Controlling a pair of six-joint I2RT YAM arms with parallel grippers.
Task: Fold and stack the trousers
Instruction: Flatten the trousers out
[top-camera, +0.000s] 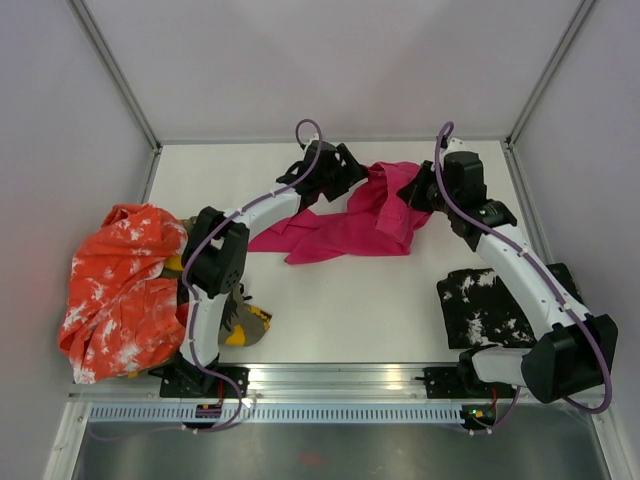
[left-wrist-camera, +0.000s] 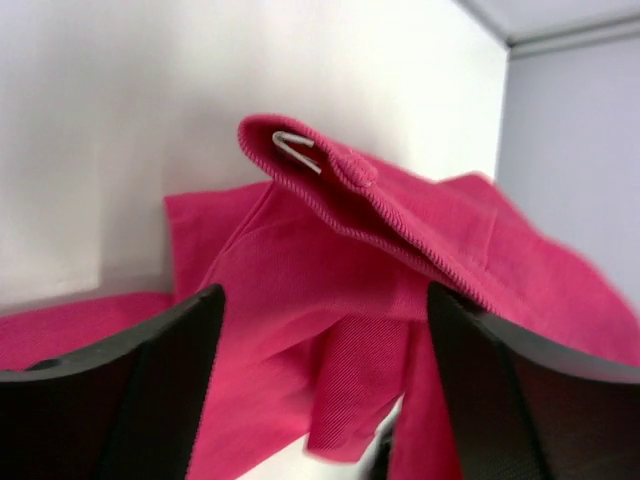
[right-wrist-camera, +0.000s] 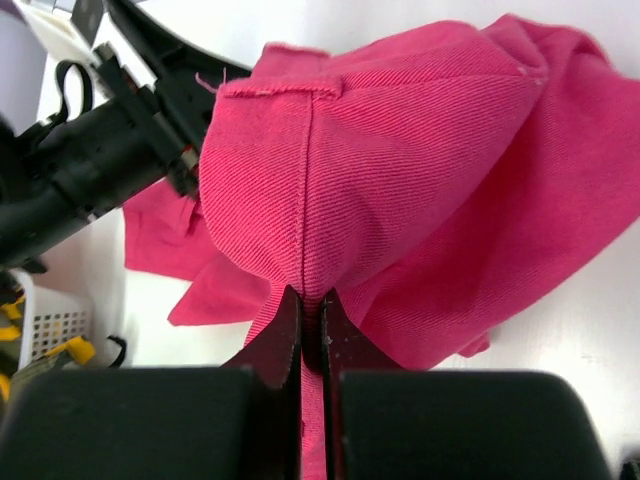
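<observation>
Right gripper (right-wrist-camera: 311, 308) pinched tight on seam of magenta trousers (top-camera: 345, 228). Left gripper (left-wrist-camera: 325, 298) spread wide, gripping nothing, cloth between its fingers. Trousers crumpled at table (top-camera: 350, 310) far centre.

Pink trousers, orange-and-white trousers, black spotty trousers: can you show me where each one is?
soft magenta-pink cloth trousers (top-camera: 350, 228): top view, rumpled middle.
mottled orange-white cloth trousers (top-camera: 115, 290): top view, middle of the heap.
black white-splattered cloth trousers (top-camera: 480, 305): top view, splattered middle.

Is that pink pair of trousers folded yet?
Not folded: the magenta-pink trousers lie bunched in loose, uneven creases on the table, with the right gripper shut on one seam.
</observation>
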